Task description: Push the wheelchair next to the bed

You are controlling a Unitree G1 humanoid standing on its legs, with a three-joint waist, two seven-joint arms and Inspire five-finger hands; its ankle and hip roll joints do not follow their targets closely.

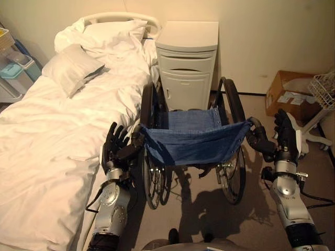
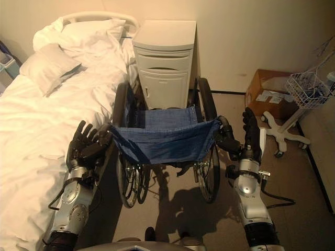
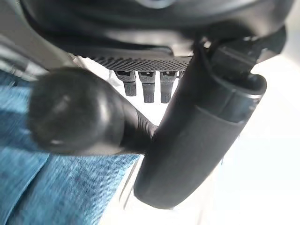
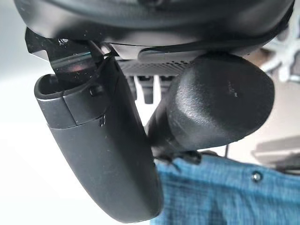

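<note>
The wheelchair (image 1: pixel 193 138), with a blue cloth back and black wheels, stands beside the white bed (image 1: pixel 52 130), facing a bedside cabinet. My left hand (image 1: pixel 114 145) is at its left push handle (image 3: pixel 75 110); the fingers stand straight up and the thumb (image 3: pixel 201 140) lies along the grip. At the right push handle (image 4: pixel 220 105) my right hand (image 1: pixel 285 137) is held the same way, fingers straight, thumb (image 4: pixel 103 150) beside the grip. Both hands are open against the handles.
A white bedside cabinet (image 1: pixel 187 63) stands against the wall just ahead of the wheelchair. To the right are a cardboard box (image 1: pixel 290 94) and a white wire basket (image 1: pixel 324 89) on a wheeled stand (image 1: pixel 309 136). Bins (image 1: pixel 18 70) stand beyond the bed's far side.
</note>
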